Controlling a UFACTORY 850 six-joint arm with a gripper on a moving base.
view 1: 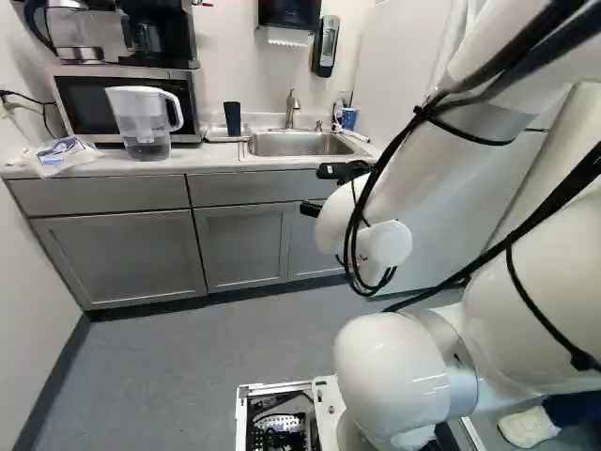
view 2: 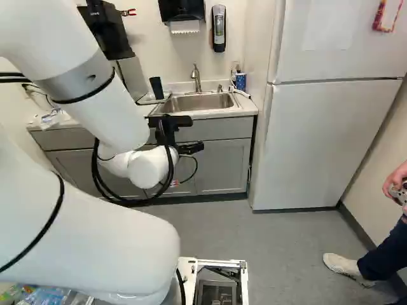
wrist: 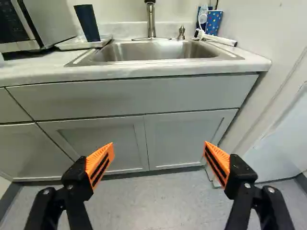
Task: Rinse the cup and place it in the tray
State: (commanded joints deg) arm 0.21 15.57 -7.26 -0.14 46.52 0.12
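cup (wrist: 87, 23) well apart from the released hand (view 2: 196, 134), its orange-padded fingers (wrist: 100, 164) spread wide

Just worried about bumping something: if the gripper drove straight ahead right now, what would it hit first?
Most likely the gray cabinet front below the sink. Nothing shows between it and the open gripper, though the exact height of contact is hard to judge.

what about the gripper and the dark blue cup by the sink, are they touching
Apart. The wrist view shows the gripper open and the dark blue cup beyond it, with cabinet front and counter edge showing between them.
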